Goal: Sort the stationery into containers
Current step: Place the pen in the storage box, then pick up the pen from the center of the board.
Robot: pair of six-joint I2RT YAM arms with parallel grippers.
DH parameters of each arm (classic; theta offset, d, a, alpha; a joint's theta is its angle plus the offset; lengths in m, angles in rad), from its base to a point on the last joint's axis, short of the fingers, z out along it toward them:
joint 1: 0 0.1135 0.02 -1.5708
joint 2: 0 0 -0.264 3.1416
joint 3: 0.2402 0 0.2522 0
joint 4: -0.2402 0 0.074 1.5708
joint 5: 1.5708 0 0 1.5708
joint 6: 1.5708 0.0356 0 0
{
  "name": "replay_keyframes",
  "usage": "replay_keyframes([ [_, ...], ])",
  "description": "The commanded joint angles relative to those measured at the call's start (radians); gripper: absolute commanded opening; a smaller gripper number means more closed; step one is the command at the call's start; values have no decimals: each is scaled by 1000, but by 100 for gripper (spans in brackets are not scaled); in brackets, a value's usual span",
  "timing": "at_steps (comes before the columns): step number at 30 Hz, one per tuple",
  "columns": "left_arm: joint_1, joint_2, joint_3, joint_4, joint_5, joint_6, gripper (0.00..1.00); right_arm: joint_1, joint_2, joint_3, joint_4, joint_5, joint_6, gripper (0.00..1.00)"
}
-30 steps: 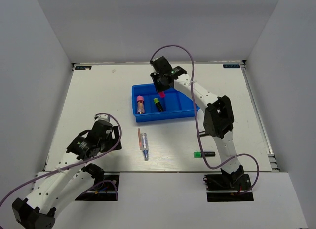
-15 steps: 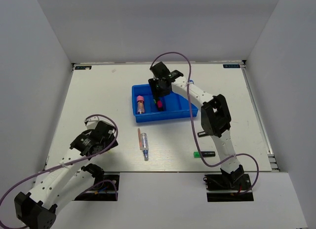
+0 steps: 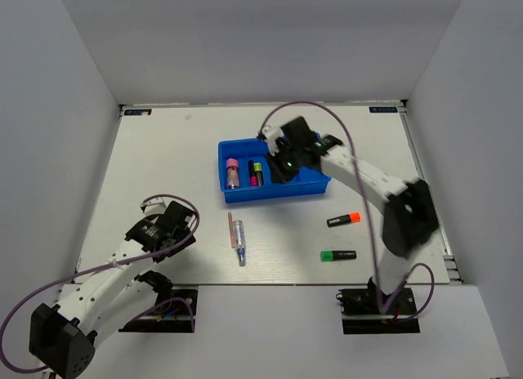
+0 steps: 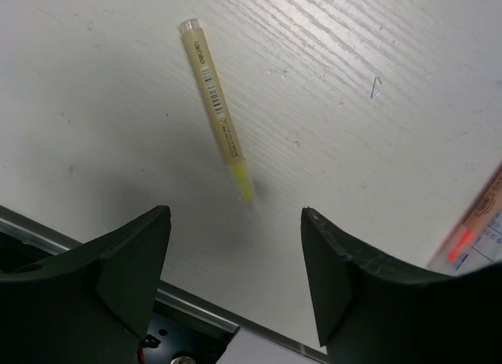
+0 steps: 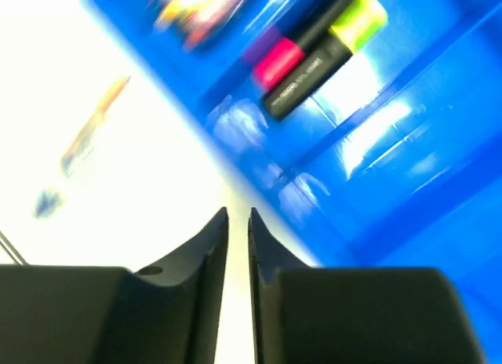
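Observation:
The blue tray [image 3: 245, 193] lies at mid-table. Its left compartment holds a pink-capped item [image 3: 232, 173]. The second compartment holds a pink highlighter [image 5: 294, 62] and a yellow highlighter [image 5: 353, 19] side by side. My right gripper [image 3: 282, 163] hovers over the tray's middle, shut and empty [image 5: 238, 215]. An orange highlighter [image 3: 344, 220] and a green highlighter [image 3: 337, 255] lie right of centre. A pink stick [image 3: 230, 229] and a clear blue-tipped pen [image 3: 239, 242] lie below the tray. My left gripper [image 3: 167, 228] is open [image 4: 235, 215] above a pale yellow stick [image 4: 218, 113].
The table's near edge, a metal rail [image 4: 94, 250], runs just under the left gripper. Grey walls enclose the table on three sides. The pink stick's end shows at the right edge of the left wrist view [image 4: 474, 231].
My right gripper released the pink highlighter into the second compartment beside the yellow one and moved right, uncovering the orange highlighter. My left arm shifted slightly towards the near edge.

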Motion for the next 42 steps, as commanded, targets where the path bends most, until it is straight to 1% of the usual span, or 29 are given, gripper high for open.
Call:
replay_keyframes([
  [1,11,0,46,24,-24,21,77,-39,-359,-284,244,-206,-425,17],
  [2,15,-3,51,31,-25,29,71,-47,-420,-314,225,-233,-475,20],
  [3,20,-4,45,38,-19,38,67,-58,-438,-323,190,-246,-582,22],
  [4,23,-6,40,42,-8,58,62,-70,-477,-345,77,-250,-669,21],
  [5,28,-9,38,62,1,78,57,-78,-496,-371,62,-238,-713,21],
  [6,32,-9,37,68,19,97,43,-90,-519,-439,43,-215,-801,19],
  [7,34,-10,35,77,42,107,38,-102,-542,-516,35,-206,-846,13],
  [8,35,-7,35,81,50,136,32,-123,-606,-547,-5,-194,-1009,9],
  [9,32,-6,34,85,74,142,27,-131,-619,-632,-77,-187,-1076,7],
  [10,34,-4,31,93,84,148,27,-159,-654,-656,-133,-184,-1174,14],
  [11,34,-1,31,102,90,156,30,-168,-665,-684,-157,-180,-1265,19],
  [12,32,6,32,120,108,177,52,-176,-674,-757,-160,-152,-1287,23],
  [13,34,15,37,122,116,184,68,-180,-682,-773,-159,-141,-1304,26],
  [14,34,20,38,128,122,194,80,-197,-683,-787,-151,-137,-1330,34],
  [15,34,37,49,133,133,200,88,-205,-697,-814,-130,-135,-1328,36],
  [16,34,49,51,133,137,208,92,-216,-702,-819,-128,-135,-1338,38],
  [18,32,62,52,139,151,210,93,-232,-699,-825,-110,-132,-1350,41],
  [19,32,77,52,136,163,213,93,-237,-696,-825,-102,-128,-1370,45],
  [22,34,86,46,148,177,217,93,-257,-683,-828,-103,-112,-1433,45],
  [23,34,85,46,151,177,217,93,-260,-680,-827,-105,-109,-1449,47],
  [25,34,86,48,153,179,227,93,-278,-674,-825,-117,-106,-1497,47],
  [26,35,85,48,156,177,227,93,-288,-670,-822,-126,-101,-1517,49],
  [27,34,86,45,157,177,233,93,-300,-659,-823,-126,-94,-1566,49],
  [29,31,91,46,160,176,237,93,-321,-650,-807,-129,-80,-1595,49],
  [31,34,97,48,163,177,239,93,-357,-622,-785,-168,-89,-1621,49],
  [34,35,103,46,167,182,240,93,-393,-570,-707,-292,-111,-1664,49],
  [39,34,102,43,174,185,245,93,-435,-490,-649,-292,-106,-1701,49],
  [42,34,105,45,176,185,245,93,-447,-432,-583,-405,-131,-1733,49],
])
